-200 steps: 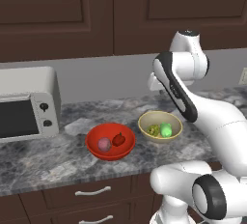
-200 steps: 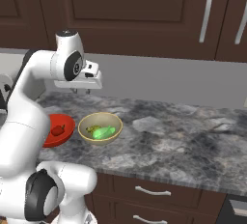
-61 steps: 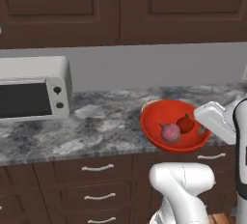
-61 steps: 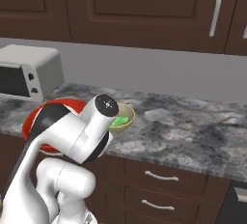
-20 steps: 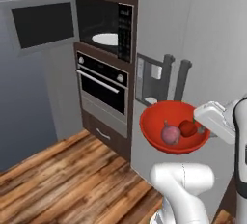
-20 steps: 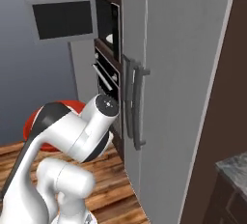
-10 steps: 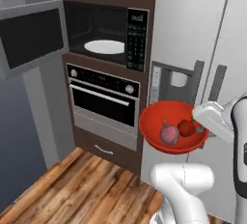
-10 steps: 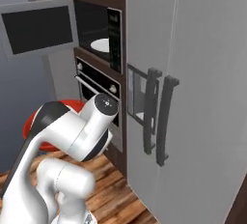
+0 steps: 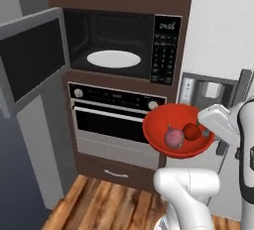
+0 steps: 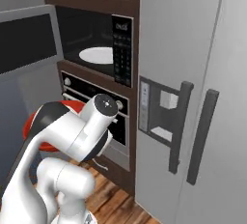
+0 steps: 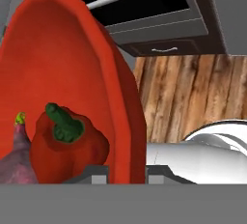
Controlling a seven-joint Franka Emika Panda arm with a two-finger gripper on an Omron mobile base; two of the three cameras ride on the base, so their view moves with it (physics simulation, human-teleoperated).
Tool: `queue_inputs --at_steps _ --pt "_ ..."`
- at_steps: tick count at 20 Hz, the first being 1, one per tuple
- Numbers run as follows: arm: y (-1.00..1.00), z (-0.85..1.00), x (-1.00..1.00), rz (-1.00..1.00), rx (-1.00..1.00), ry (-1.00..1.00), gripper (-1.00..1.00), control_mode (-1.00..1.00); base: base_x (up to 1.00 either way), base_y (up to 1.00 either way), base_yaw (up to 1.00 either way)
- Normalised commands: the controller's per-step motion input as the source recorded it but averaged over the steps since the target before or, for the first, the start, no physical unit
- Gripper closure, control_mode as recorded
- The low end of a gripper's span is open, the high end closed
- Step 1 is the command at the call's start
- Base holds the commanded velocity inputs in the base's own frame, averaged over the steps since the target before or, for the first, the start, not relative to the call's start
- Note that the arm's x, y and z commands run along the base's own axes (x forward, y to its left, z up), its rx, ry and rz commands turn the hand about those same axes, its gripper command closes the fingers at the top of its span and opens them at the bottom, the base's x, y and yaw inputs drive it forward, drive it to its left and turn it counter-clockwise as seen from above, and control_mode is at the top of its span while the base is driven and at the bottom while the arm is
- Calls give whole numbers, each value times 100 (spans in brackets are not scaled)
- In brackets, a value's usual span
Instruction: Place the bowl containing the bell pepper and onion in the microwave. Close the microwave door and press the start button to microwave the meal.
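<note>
Gripper [image 11: 128,170] pinches the bowl's [image 9: 163,124] rim. Bowl sits in the air below and right of the microwave [image 9: 121,45], in front of the oven [image 9: 115,120]. Pepper [image 9: 192,131] and onion [image 9: 173,138] inside, touching. Microwave door [image 9: 31,60] swung open at left; turntable [image 9: 113,58] bare.

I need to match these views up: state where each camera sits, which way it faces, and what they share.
Left base view: behind the arm's left, facing the microwave, its open microwave door and the held bowl; arm at lower right.
Right base view: behind the arm's right, facing the fridge; arm at lower left.
Hand view: on the hand, along the gripper, at the bell pepper and onion.
Both base views share the microwave and bowl.
</note>
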Motion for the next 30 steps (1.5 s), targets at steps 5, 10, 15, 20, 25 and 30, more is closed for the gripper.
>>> queue_inputs --at_steps 5,10,15,20,25,30 --pt "0 0 0 0 0 0 100 100 33 100 -38" --pt "0 0 0 0 0 0 100 100 33 95 -25" --pt "0 0 0 0 0 0 100 100 45 70 -11" --pt "0 0 0 0 0 0 100 100 46 13 -17" --pt "0 0 0 0 0 0 100 100 45 0 -14" --pt "0 0 0 0 0 0 100 100 14 -21 -4"
